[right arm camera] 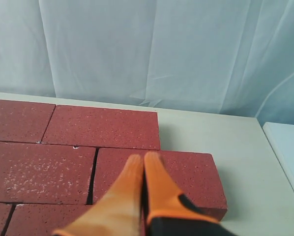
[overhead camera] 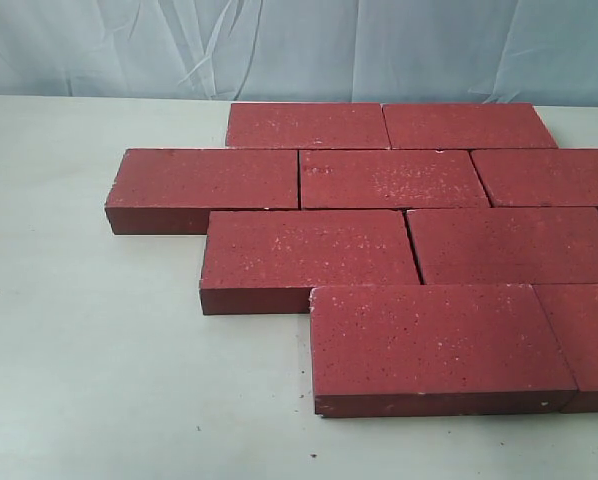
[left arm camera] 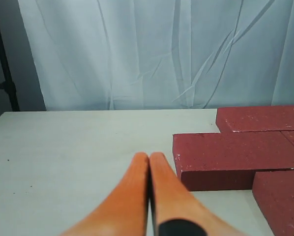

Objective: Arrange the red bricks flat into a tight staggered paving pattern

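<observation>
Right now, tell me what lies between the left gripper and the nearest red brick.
Only bare table lies between the left gripper and the nearest red brick, as the left wrist view shows.

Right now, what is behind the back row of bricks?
A thin strip of table shows behind the bricks, then a pale creased curtain fills the background. Whatever is behind the curtain is covered.

This looks like a staged test lab, not a home or a building site. A plain pale bench (overhead camera: pixel 89 360) is closed off behind by a creased whitish curtain (overhead camera: pixel 109 45) hung as a backdrop. A dark stand (left arm camera: pixel 3 73) rises beside the curtain, and bricks (overhead camera: pixel 309 255) lie laid out on the bench indoors.
</observation>
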`<state>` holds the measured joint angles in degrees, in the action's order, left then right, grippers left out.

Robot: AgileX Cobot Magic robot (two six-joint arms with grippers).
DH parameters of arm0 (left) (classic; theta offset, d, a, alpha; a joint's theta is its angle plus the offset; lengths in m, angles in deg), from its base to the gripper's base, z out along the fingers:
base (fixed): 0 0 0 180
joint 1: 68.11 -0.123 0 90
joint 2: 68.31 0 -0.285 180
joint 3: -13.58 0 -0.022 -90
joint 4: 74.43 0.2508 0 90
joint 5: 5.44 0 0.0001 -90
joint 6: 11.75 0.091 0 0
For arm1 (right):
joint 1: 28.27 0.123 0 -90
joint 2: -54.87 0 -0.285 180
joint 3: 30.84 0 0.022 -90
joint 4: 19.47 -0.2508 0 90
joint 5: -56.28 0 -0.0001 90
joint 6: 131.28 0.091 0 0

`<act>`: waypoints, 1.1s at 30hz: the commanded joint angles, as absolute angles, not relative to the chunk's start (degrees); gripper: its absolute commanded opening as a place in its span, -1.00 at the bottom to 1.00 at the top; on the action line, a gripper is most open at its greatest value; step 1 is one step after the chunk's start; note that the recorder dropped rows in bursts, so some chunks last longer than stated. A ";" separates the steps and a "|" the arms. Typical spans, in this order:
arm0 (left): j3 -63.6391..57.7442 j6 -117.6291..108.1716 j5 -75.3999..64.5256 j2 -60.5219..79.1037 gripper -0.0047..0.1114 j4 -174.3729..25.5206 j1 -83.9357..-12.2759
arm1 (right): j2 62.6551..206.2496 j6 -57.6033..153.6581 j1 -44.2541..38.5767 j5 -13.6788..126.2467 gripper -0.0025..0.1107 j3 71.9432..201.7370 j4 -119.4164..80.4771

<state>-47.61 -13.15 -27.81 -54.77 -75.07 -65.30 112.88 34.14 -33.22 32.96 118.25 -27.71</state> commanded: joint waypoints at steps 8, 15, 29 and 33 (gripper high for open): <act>-59.82 -13.65 -22.15 -60.52 -0.92 -74.93 -65.17 | 112.65 34.06 -33.28 33.28 -0.97 117.98 -27.73; -63.40 -13.65 -21.69 -60.52 -0.92 -74.93 -65.17 | 112.65 34.06 -33.28 32.88 -0.97 117.98 -27.73; -63.64 -13.65 -20.74 -60.52 -0.92 -75.13 -65.17 | 112.65 34.18 -33.28 32.87 -0.97 117.98 -27.73; -63.64 -13.65 -20.74 -60.52 -0.92 -75.02 -65.17 | 112.65 34.18 -33.28 32.87 -0.97 117.98 -27.73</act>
